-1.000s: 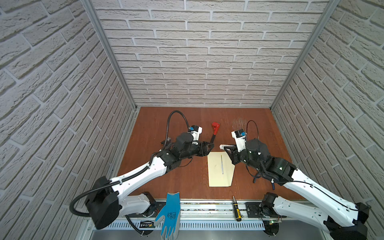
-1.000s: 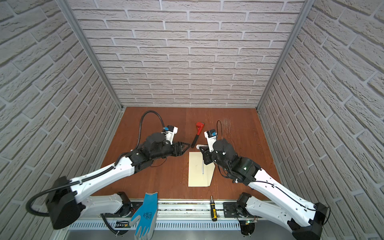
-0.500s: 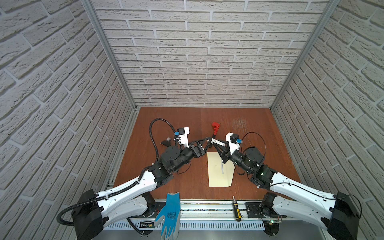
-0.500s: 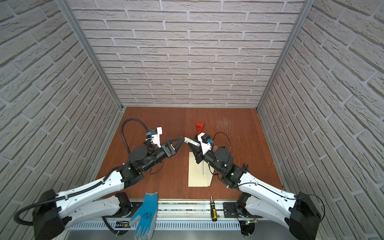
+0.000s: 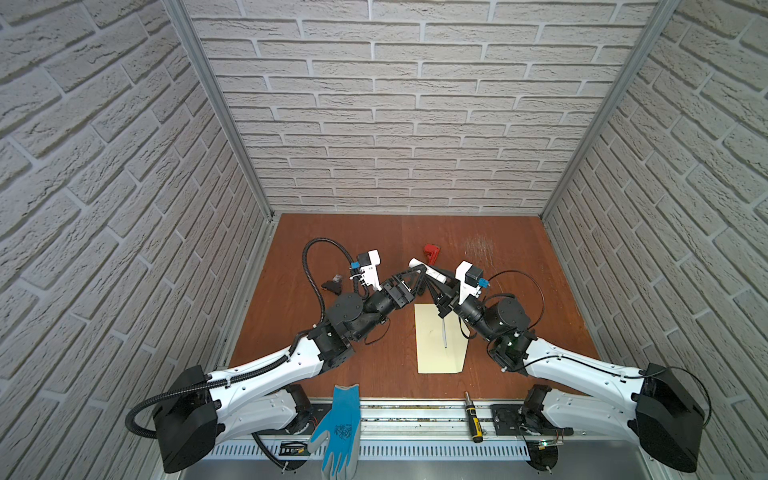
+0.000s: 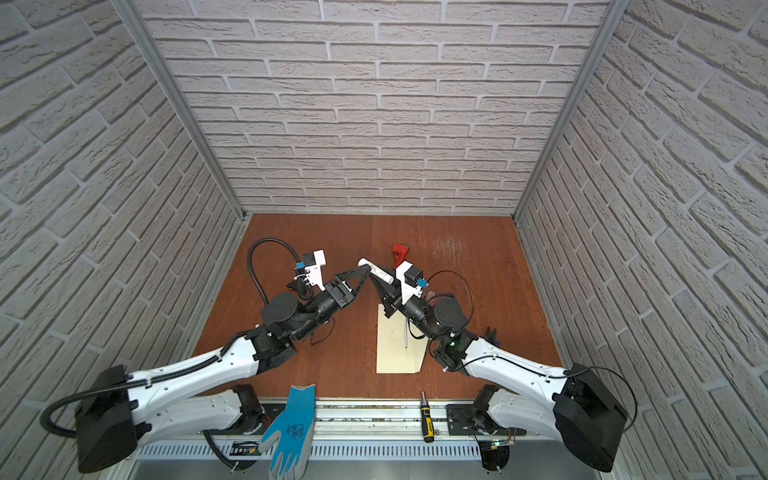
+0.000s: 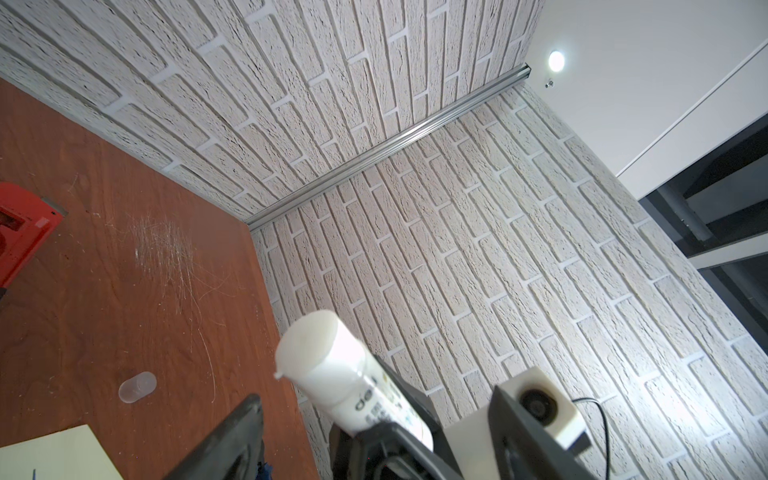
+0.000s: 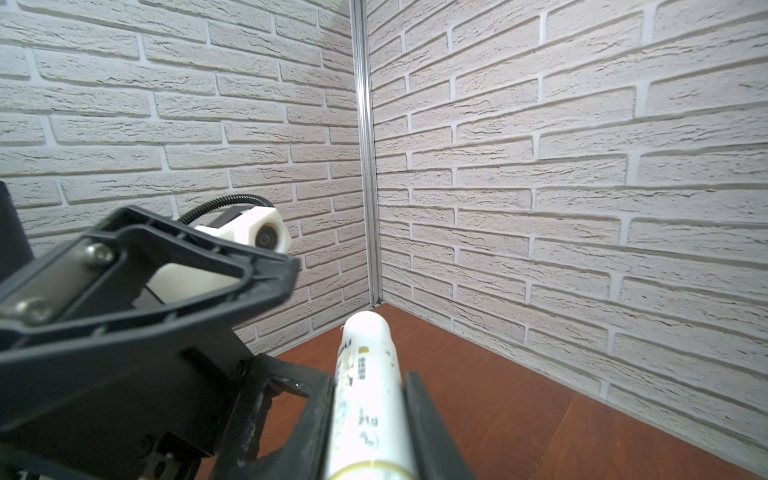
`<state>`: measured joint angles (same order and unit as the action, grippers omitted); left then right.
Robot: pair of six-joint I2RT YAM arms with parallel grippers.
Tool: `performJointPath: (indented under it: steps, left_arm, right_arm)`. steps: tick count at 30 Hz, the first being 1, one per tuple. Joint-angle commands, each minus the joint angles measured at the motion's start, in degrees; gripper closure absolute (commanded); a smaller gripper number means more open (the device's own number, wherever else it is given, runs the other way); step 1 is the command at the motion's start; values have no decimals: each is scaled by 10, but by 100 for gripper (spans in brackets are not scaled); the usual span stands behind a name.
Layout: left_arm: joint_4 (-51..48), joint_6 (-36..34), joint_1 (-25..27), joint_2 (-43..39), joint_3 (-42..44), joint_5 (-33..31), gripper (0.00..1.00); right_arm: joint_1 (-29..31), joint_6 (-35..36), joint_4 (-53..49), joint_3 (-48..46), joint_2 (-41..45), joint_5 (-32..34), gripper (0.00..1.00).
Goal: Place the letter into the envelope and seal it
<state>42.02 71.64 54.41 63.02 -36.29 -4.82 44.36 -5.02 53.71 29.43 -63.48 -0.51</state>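
Sealing is in hand, I judge. The right fingers clamp the uncapped glue stick; the left fingers are spread wide and empty beside its tip. The envelope lies mid-frame on the counter. The letter is unseen, presumably inside. The next move calls for lowering the glue onto the envelope.

Both top views are bright and evenly lit from overhead, sharp across the wooden table and the pale envelope, with only soft, faint shadows. Their wide lens bends the brick walls outward toward the edges. In the left wrist view a round ceiling lamp glares white and the brick lines curve, and in both wrist views the close glue stick is blurred while the walls behind look sharper.
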Motion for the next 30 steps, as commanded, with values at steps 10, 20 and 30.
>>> performJointPath:
  steps: [10,20,30]
  left_arm:
    - [134,28,4,55,-35,24,46]
    - [73,-5,4,20,-36,14,87]
    - [-120,-114,2,-55,-61,-14,93]
  right_arm:
    - [6,19,77,-9,-22,-41,93]
    - [9,39,52,-21,-12,-37,80]
    - [16,55,-147,-19,89,-28,64]
